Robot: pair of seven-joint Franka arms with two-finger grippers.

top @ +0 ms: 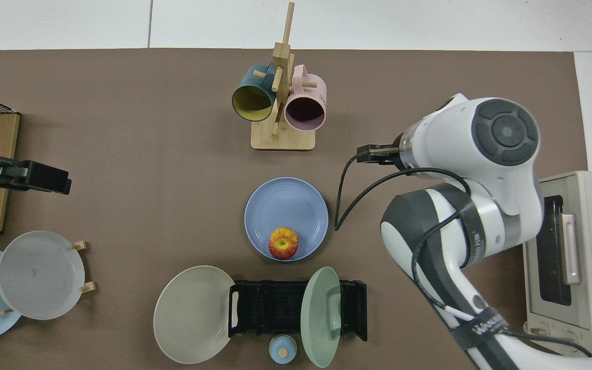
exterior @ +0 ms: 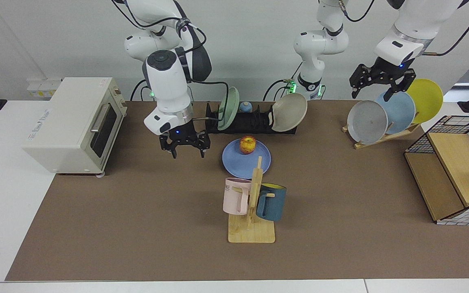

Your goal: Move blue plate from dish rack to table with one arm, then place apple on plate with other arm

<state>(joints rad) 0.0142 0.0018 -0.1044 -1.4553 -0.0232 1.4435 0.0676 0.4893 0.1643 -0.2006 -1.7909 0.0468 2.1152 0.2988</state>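
The right hand [exterior: 184, 146] hangs over bare brown surface [exterior: 136, 211], its fingers spread and holding nothing. It sits beside the blue plate [exterior: 246, 159], toward the toaster oven [exterior: 73, 124], and clear of the plate's rim. In the top view this hand is hidden under the arm's own white wrist housing, which lies between the plate and the oven.

The blue plate lies flat on the surface, just in front of the dish rack [exterior: 253, 121] and apart from it. The apple [exterior: 248, 145] rests on the plate, stem side up, on the half of the plate nearest the rack. In the top view it sits close to the plate's rim [top: 255, 205] on that side. The rack carries a pale green plate [exterior: 228, 108] standing on edge, and a beige plate [exterior: 289, 112] leans at the rack's other end. A small blue lidded piece [exterior: 246, 106] sits behind the rack. On the plate's other side stands a wooden mug tree [exterior: 253, 203] with a pink mug [exterior: 236, 196] and a dark teal mug [exterior: 271, 202].

The left hand [exterior: 381, 85] waits well away from the blue plate, raised in front of the wooden plate stand [exterior: 381, 137] that holds a grey plate, a pale blue plate and a yellow plate. Its fingers are spread and empty.
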